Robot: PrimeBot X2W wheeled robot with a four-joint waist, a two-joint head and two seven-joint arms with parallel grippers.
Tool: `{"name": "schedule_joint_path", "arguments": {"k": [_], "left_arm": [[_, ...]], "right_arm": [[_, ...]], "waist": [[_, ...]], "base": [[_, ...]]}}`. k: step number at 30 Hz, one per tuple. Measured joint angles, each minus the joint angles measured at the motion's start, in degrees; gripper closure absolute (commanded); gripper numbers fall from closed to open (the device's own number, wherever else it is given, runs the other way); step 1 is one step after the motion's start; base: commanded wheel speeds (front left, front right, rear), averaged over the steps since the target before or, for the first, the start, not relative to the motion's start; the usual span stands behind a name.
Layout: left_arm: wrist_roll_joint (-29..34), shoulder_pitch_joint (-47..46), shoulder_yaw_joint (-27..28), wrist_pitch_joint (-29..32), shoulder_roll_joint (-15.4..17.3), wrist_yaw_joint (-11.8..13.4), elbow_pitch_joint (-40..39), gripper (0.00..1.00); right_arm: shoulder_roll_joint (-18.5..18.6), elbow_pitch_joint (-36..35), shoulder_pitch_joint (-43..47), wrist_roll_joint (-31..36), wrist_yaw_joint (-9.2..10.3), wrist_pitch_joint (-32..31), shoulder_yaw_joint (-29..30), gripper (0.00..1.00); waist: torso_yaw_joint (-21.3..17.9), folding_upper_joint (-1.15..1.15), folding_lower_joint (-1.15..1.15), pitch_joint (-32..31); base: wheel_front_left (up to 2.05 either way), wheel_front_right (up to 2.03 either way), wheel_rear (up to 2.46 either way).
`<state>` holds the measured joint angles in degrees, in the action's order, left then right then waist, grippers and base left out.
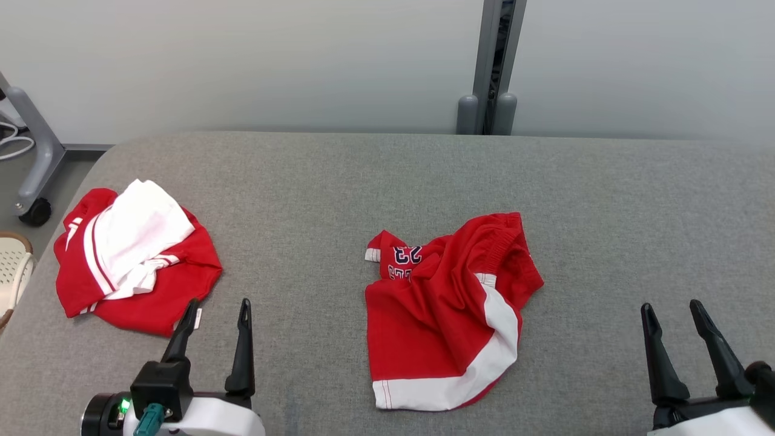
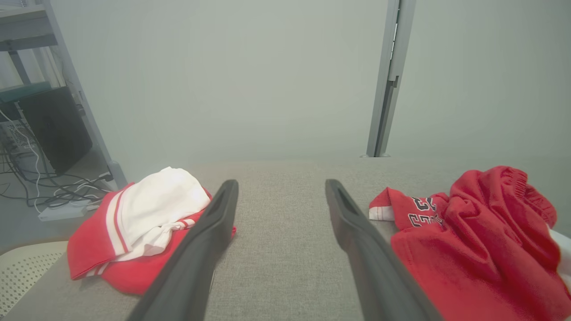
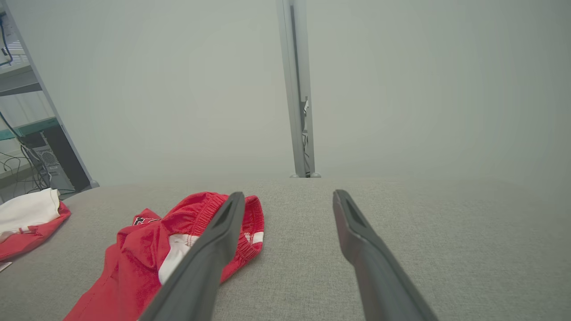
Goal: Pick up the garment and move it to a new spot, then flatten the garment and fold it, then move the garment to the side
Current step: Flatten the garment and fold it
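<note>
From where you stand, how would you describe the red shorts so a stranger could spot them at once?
Start at the wide grey padded table. Near its middle, in front of the grey post, lie the crumpled red shorts. Unlike the red heap at the table's left edge, topped with white cloth, they show a white hem band and dark numerals.

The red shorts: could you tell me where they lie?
In the head view, the red shorts lie crumpled on the grey table, between the left gripper and right gripper, with the red-and-white garment to their left.
</note>
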<state>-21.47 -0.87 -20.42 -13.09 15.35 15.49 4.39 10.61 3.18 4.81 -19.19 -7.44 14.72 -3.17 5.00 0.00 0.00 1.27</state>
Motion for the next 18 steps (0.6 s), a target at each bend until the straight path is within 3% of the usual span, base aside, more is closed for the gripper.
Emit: {"name": "schedule_joint_path", "arguments": {"k": [18], "left_arm": [[-0.13, 3.61, -1.99, 1.49, 1.88, -0.37, -2.03, 0.0]], "right_arm": [[-2.44, -0.25, 4.54, 0.63, 0.01, 0.19, 1.62, 0.0]], "waist": [[0.66, 0.0, 0.0, -2.34]], "base": [[0.0, 0.0, 0.0]]}}
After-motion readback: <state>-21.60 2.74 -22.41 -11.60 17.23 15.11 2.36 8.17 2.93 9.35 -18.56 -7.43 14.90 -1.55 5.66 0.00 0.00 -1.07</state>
